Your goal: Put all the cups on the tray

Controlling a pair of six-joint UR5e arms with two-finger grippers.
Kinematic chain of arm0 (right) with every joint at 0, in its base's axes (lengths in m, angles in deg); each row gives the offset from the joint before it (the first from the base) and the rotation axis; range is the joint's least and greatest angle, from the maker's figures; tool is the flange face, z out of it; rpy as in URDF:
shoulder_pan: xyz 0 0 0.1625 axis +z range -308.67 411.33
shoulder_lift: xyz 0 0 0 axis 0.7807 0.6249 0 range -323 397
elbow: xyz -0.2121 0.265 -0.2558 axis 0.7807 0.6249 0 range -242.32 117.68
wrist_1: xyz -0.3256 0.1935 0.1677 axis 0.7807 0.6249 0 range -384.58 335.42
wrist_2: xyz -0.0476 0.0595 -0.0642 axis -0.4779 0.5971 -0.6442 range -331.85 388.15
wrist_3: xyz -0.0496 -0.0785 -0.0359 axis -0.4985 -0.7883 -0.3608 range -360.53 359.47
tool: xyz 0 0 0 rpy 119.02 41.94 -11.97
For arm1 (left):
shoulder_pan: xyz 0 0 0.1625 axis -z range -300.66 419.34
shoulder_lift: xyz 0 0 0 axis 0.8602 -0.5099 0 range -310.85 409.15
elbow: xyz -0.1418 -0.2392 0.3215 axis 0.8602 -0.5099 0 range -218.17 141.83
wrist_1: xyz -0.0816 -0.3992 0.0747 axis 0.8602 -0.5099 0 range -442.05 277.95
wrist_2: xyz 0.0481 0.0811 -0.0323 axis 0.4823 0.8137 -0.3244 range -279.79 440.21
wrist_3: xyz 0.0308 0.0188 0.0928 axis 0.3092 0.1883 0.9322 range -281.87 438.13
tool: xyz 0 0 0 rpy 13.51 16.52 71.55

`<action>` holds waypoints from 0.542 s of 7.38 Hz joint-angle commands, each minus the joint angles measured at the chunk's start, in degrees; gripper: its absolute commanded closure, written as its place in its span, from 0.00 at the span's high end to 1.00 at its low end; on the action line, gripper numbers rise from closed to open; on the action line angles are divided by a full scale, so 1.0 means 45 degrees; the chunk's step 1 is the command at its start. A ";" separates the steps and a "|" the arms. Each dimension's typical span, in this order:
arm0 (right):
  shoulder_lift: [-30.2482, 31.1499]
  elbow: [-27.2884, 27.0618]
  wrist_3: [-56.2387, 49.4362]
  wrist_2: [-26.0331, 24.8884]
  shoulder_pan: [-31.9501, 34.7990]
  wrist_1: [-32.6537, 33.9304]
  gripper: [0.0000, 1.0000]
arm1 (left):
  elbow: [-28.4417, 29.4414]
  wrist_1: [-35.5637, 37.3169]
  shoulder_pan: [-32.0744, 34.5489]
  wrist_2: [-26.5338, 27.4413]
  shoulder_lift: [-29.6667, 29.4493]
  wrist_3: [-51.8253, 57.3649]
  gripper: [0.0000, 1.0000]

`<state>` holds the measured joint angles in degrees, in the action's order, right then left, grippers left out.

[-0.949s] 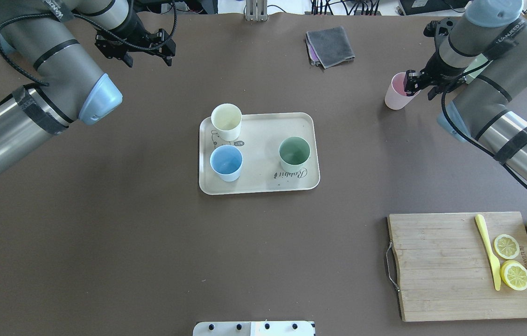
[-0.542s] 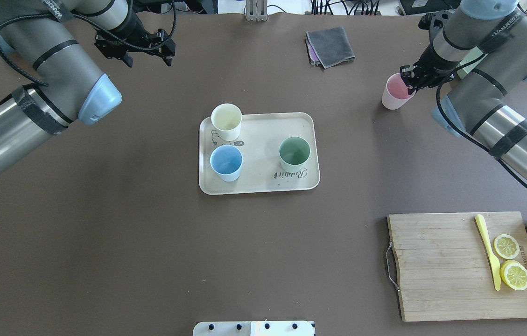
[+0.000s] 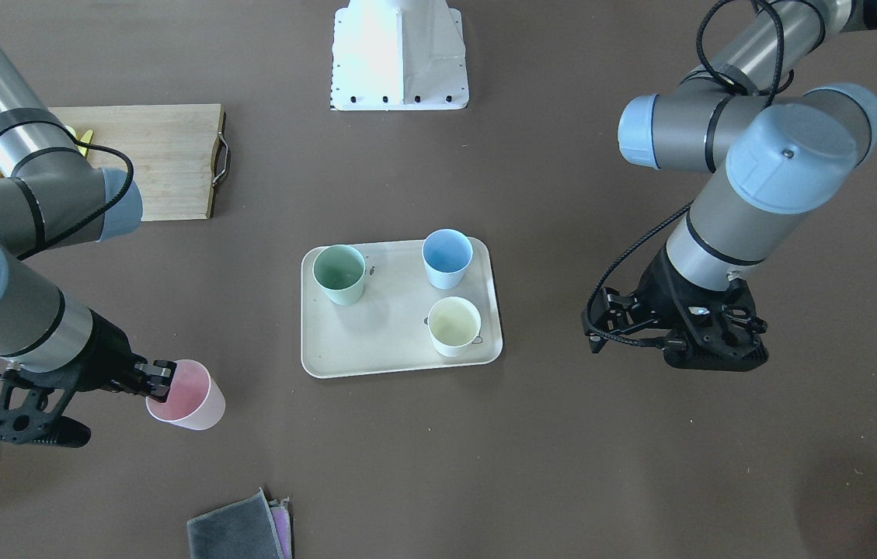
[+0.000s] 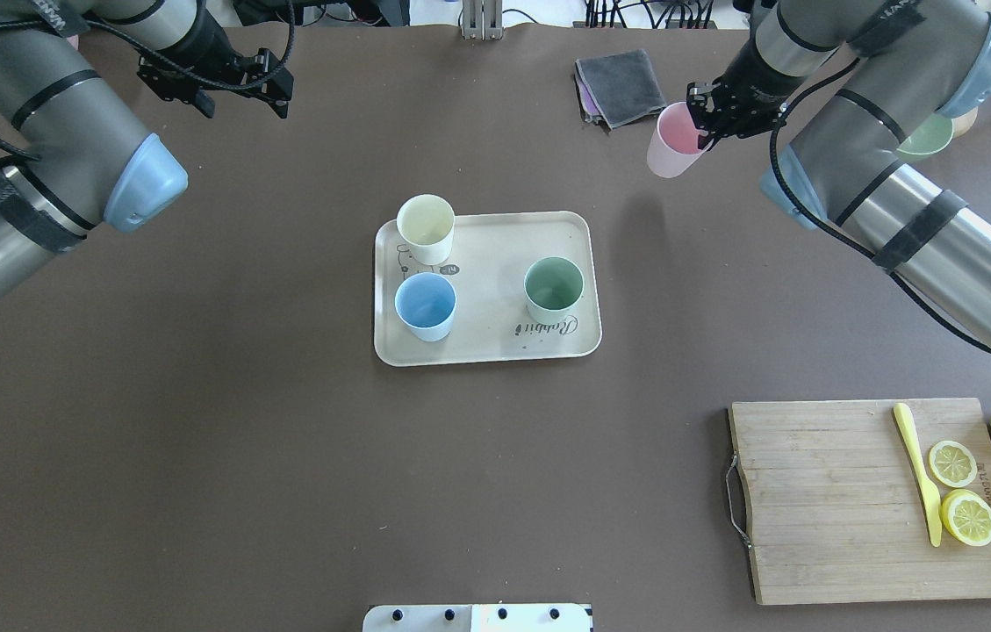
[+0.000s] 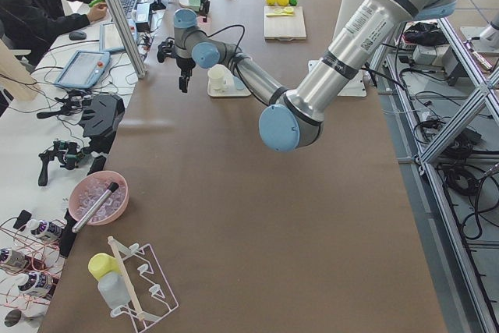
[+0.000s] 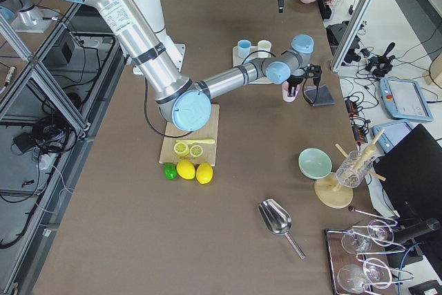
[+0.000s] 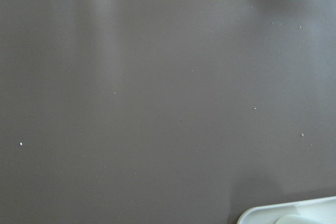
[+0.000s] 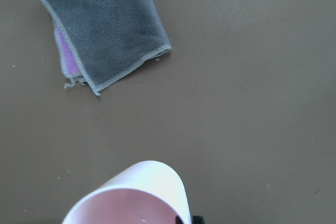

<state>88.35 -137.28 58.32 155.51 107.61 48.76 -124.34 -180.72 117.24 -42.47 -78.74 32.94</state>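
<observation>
The cream tray (image 4: pixel 495 254) lies mid-table and carries three cups: cream-white (image 4: pixel 426 226), light blue (image 4: pixel 426 305) and mint green (image 4: pixel 554 288). The pink cup (image 4: pixel 673 142) hangs above the table, to the far right of the tray. My right gripper (image 4: pixel 704 123) is shut on its rim. In the front view the pink cup (image 3: pixel 186 396) hangs from that gripper (image 3: pixel 159 375), left of the tray (image 3: pixel 376 341). The right wrist view shows the cup's rim (image 8: pixel 131 192). My left gripper (image 4: pixel 245 107) is open and empty over the far left of the table.
A folded grey cloth (image 4: pixel 622 86) lies just beyond the pink cup. A wooden cutting board (image 4: pixel 837 500) with lemon slices (image 4: pixel 960 491) and a yellow knife (image 4: pixel 918 474) is at near right, lemons beside it. A pale green bowl (image 4: pixel 929 136) is at far right.
My right gripper has lifted the pink cup off the table and carried it left, toward the cloth and tray. My left arm has drawn back to the left.
</observation>
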 commanded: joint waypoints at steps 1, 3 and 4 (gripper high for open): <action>-0.0958 -0.0002 0.1661 -0.1360 -0.1504 -0.0007 0.00 | -0.0225 -0.0009 0.1170 -0.1091 0.0994 0.2355 0.97; -0.1506 -0.0002 0.2346 -0.1428 -0.2386 0.0012 0.00 | -0.0225 -0.0009 0.1508 -0.1213 0.1231 0.2836 0.97; -0.1721 -0.0002 0.2699 -0.1466 -0.2776 0.0012 0.00 | -0.0187 -0.0009 0.1528 -0.1194 0.1251 0.2836 0.97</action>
<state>82.08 -137.29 68.10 149.30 97.51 48.80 -125.29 -180.75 123.57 -47.67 -73.44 45.11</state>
